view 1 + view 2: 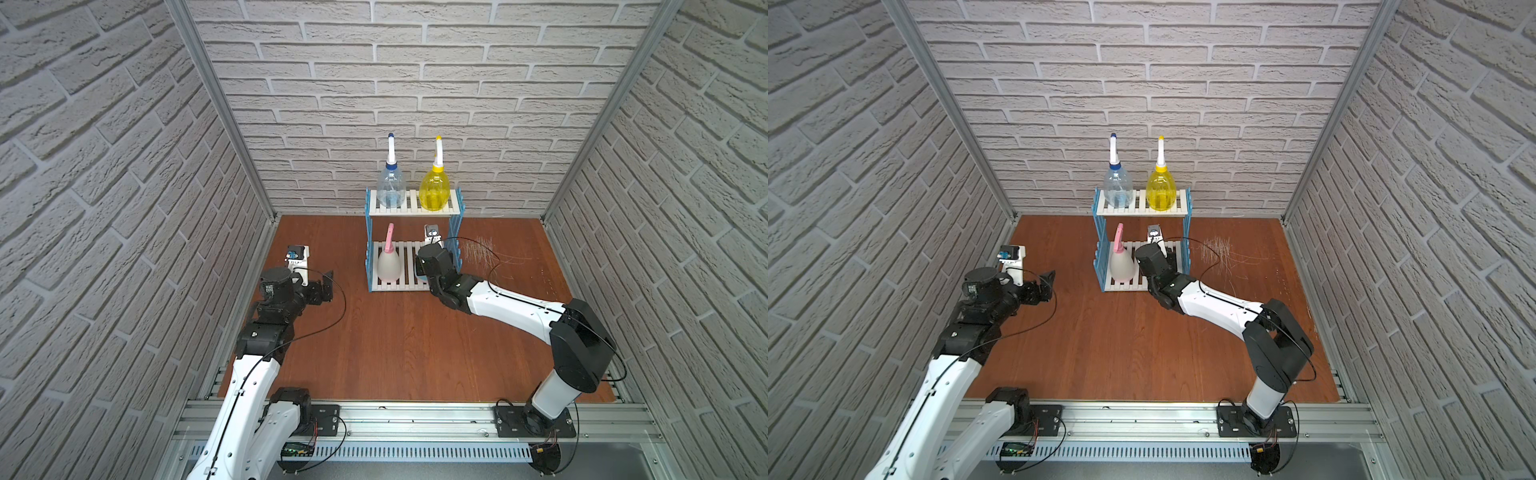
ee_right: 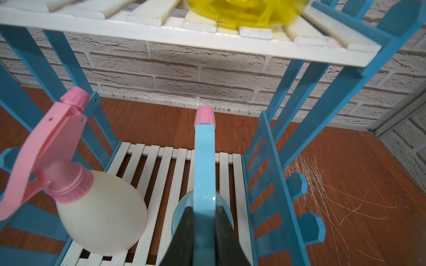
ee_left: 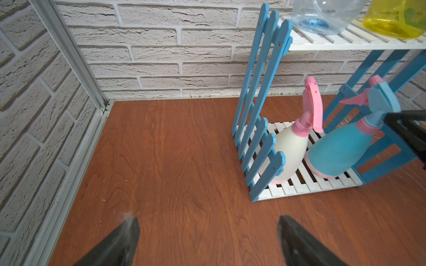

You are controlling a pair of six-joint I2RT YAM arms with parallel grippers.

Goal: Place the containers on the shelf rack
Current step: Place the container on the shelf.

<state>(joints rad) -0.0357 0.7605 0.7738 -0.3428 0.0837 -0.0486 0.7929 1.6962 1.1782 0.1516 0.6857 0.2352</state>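
Brick wall (image 2: 207, 76) faces nozzle of near-upright blue bottle (image 3: 341, 152).

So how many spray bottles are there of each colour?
clear bottle: 1
yellow bottle: 1
cream-white bottle: 1
light blue bottle: 1
Total: 4

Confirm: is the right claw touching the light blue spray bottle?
Touching. Right wrist view shows the right claw clamped on the light blue spray bottle at its head, no gap.
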